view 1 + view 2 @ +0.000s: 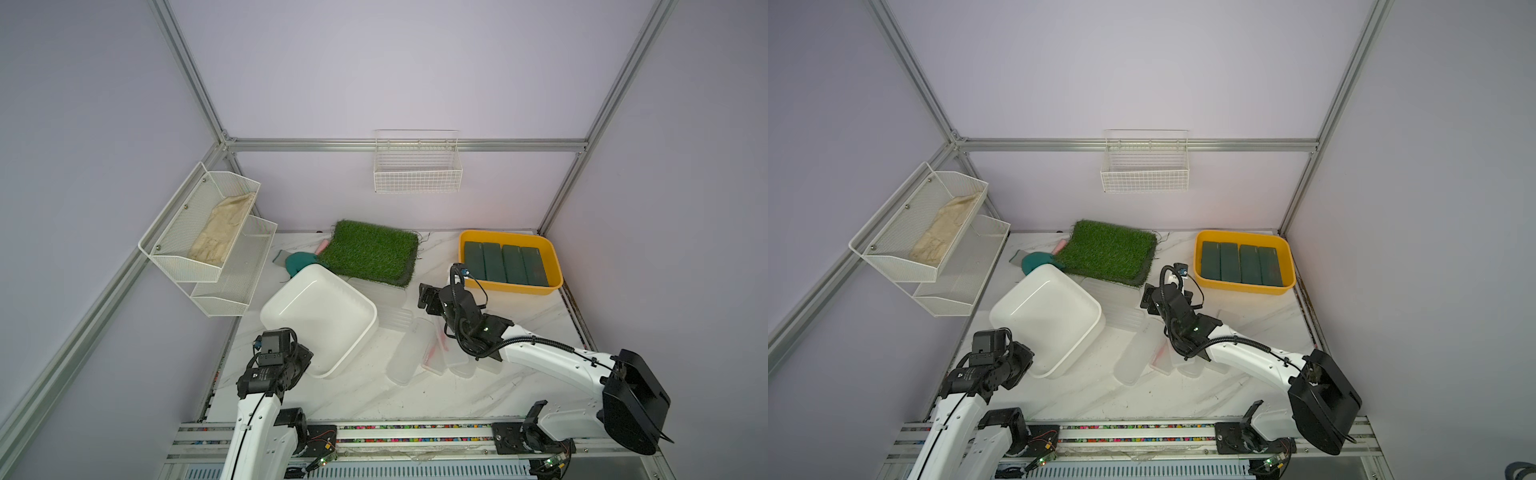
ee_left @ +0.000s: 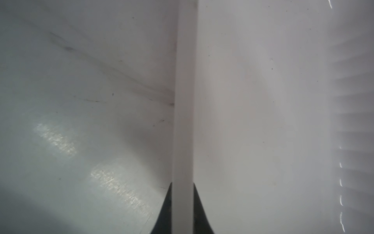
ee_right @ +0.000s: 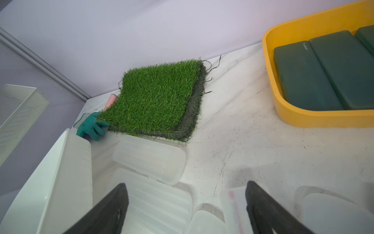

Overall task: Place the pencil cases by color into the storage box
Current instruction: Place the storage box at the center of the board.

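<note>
White marble-veined tabletop [image 1: 374, 399]; bears a green fake-grass mat [image 1: 370, 251] at the back, a teal rubber glove [image 1: 299, 262] beside it, a yellow plastic tray [image 1: 511, 289] back right, a white plastic tub [image 1: 316, 320] left, frosted translucent oblong cases [image 1: 405, 353] between.

The left arm [image 1: 253, 419] comes up from the near edge of the table [image 1: 415, 395] and bends forward, staying low. The left tool [image 1: 308, 360] is closed tight on the near rim of the white storage box [image 1: 320, 307]. In the left wrist view, its two dark fingers [image 2: 166, 208] pinch the rim from both sides.

The right arm [image 1: 552, 357] reaches far out over the middle of the table. Its big black joint sits up high near the front. Its wrist tips down. The right tool [image 1: 428, 296] is held fairly high with its jaws wide apart, and it holds nothing.
</note>
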Motion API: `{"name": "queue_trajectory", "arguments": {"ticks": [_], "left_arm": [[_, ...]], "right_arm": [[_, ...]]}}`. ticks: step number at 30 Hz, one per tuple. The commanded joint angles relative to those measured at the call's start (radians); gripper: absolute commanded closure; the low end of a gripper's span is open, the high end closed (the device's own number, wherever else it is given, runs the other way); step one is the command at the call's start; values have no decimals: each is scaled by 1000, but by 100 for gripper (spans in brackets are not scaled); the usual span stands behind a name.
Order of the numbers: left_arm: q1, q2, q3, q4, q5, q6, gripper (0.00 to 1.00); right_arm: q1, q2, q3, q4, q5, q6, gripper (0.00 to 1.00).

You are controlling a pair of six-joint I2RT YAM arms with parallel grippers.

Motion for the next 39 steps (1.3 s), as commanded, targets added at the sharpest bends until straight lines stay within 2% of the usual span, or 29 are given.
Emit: {"name": "queue_trajectory", "arguments": {"ticks": [1, 10, 17, 25, 32, 36, 39], "left_arm": [[-4, -49, -21, 3, -90, -127, 95], [-5, -111, -31, -139, -263, -231, 94], [-5, -78, -31, -179, -345, -274, 85], [-5, -37, -95, -103, -323, -284, 79], [-14, -3, -101, -19, -264, -299, 61], [-39, 25, -85, 18, -253, -300, 55], [-46, 22, -71, 14, -247, -277, 44]], "right_arm": [[-8, 32, 18, -14, -29, 8, 8], [-23, 80, 21, 13, -56, 12, 8], [-26, 114, 38, 28, -73, 17, 8], [-28, 145, 51, 34, -97, 5, 8], [-30, 191, 113, -11, -173, -13, 8], [-30, 215, 147, -41, -210, -41, 8], [-31, 226, 176, -66, -261, -92, 7]]}}
